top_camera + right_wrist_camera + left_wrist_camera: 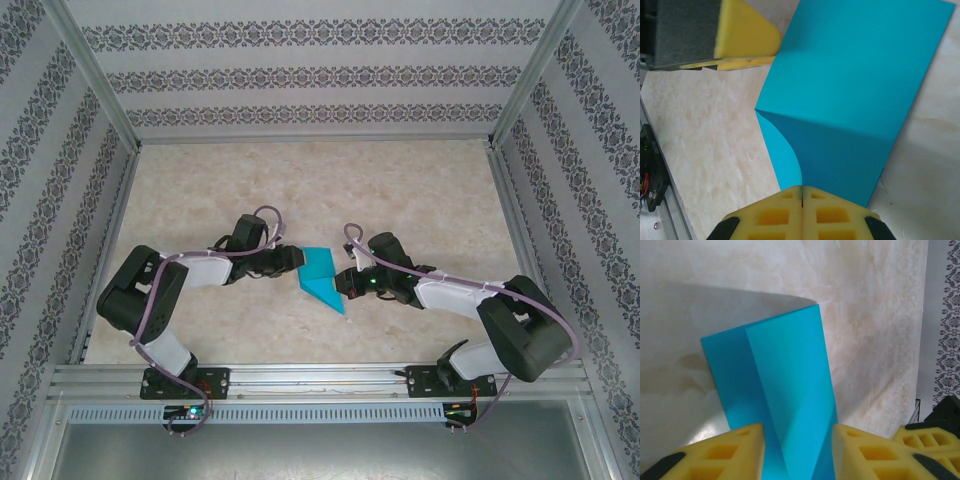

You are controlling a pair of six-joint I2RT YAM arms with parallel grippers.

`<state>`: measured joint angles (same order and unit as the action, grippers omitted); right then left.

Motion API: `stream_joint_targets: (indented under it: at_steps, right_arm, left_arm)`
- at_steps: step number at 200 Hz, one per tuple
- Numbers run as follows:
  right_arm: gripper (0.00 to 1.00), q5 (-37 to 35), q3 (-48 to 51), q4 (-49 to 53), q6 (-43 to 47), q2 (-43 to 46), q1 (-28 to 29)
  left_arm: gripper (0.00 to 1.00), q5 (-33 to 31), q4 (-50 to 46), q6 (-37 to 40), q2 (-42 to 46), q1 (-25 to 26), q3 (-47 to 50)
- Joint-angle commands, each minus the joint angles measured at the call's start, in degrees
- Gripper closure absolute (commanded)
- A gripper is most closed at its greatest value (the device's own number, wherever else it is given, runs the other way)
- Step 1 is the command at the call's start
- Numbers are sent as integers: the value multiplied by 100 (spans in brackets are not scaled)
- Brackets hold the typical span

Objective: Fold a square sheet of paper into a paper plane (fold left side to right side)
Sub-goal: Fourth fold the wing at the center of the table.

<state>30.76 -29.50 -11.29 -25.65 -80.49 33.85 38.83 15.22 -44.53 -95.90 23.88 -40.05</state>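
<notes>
The turquoise square sheet of paper (322, 283) lies partly folded on the table between my two grippers, one point aimed at the near right. In the left wrist view the sheet (785, 370) shows a crease and an overlapping layer. My left gripper (798, 432) stands open, its yellow fingers either side of the paper's folded part. The right gripper (801, 189) is shut on a raised flap of the sheet (855, 75), whose edge curves up into the seam between its fingers. From above, the left gripper (297, 262) and the right gripper (345, 287) sit close together at the paper's opposite edges.
A beige marbled tabletop (400, 200) stretches behind the paper. Patterned walls and metal posts enclose it on three sides. A metal rail (320, 380) runs along the near edge by the arm bases. One left finger (747, 30) crosses the right wrist view's top left corner.
</notes>
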Motion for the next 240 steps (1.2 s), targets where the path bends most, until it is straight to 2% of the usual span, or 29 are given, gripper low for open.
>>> stream_joint_targets:
  at_steps: [1, 21, 39, 51, 66, 77, 101, 136, 160, 195, 222, 240]
  right_arm:
    - [100, 44, 110, -241, -85, 38, -53]
    - [100, 19, 159, -260, -107, 55, -82]
    - [100, 2, 189, -223, -107, 108, -106]
    - [91, -68, 181, -127, -100, 194, -122]
    - [75, -293, 125, 188, -72, 414, -125]
    - [71, -534, 79, 499, -44, 650, -115]
    - [61, -1569, -148, 1533, 64, 1253, 101]
    - [60, -3343, -708, 3007, -201, 1504, 1019]
    - [57, -4383, -1052, 3405, -547, 1173, 1908]
    - [47, -5381, -1733, 3670, -779, 88, 2969]
    - [41, -5832, -2435, 4069, -842, -845, 3378]
    - [40, -5893, -2742, 4214, -845, -1266, 3497]
  left_arm:
    - [69, 101, 268, 16, -176, -59, -204]
    - [85, 6, 216, 55, -253, -58, -260]
    - [94, -25, 227, 36, -239, -59, -261]
    - [99, -24, 235, -9, -206, -54, -252]
    - [100, -44, 253, -95, -123, -49, -201]
    - [100, -74, 230, -155, -51, -49, -173]
    - [100, -104, 56, -272, 91, -41, -147]
    - [100, -103, -122, -359, 221, -32, -169]
    - [100, -95, -242, -359, 332, -24, -175]
    - [100, -68, -403, -328, 440, -10, -206]
    - [100, -50, -449, -343, 472, -1, -229]
    - [100, -58, -476, -344, 488, 8, -239]
